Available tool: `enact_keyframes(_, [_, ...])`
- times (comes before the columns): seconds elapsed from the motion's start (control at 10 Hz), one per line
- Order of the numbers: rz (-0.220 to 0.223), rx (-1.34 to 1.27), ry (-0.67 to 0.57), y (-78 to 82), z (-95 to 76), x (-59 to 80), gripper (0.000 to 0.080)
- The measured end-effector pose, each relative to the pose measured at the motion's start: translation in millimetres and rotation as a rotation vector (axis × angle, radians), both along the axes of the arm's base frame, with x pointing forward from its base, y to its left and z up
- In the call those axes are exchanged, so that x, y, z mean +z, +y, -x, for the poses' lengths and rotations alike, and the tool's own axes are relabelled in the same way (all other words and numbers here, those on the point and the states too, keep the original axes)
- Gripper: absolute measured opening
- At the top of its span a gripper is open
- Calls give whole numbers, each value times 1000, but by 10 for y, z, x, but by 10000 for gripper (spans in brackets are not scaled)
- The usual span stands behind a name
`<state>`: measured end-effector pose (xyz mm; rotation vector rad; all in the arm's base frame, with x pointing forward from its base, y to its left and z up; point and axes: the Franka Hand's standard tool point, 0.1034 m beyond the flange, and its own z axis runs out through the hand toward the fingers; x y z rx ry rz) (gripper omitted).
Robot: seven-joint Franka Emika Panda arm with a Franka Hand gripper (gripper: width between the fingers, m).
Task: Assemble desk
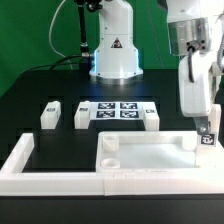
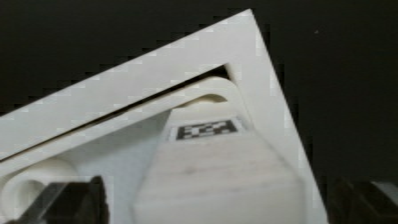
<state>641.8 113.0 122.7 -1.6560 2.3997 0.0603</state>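
The white desk panel (image 1: 150, 157) lies rim up at the front of the table, with round corner sockets. My gripper (image 1: 207, 128) is at the panel's far corner on the exterior view's right, opening around a white block leg (image 1: 207, 139) with a tag, upright over that corner socket. In the wrist view the leg (image 2: 214, 175) stands between my dark fingers (image 2: 79, 202), its tag (image 2: 208, 128) next to the panel's corner rim (image 2: 222, 45). Whether the leg is seated in the socket is hidden. Three other legs (image 1: 50, 116) (image 1: 82, 115) (image 1: 150, 118) stand behind the panel.
The marker board (image 1: 118, 111) lies between the loose legs. The low white border wall (image 1: 22, 160) runs along the exterior view's left and the front edge. The robot base (image 1: 115, 50) stands at the back, with a green curtain behind it.
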Motion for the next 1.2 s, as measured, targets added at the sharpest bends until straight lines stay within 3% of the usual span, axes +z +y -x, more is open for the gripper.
enact_keyframes(0.1, [-16, 4, -29, 91, 25, 266, 647])
enact_keyframes(0.2, [-27, -2, -42, 167, 57, 408, 647])
enact_keyframes(0.3, [-29, 3, -49, 205, 42, 444, 647])
enact_keyframes(0.9, [-12, 81, -51, 235, 91, 379, 648])
enact_keyframes(1.0, [-7, 115, -39, 291, 228, 329, 648])
enact_keyframes(1.2, [30, 308, -62, 192, 518, 174, 648])
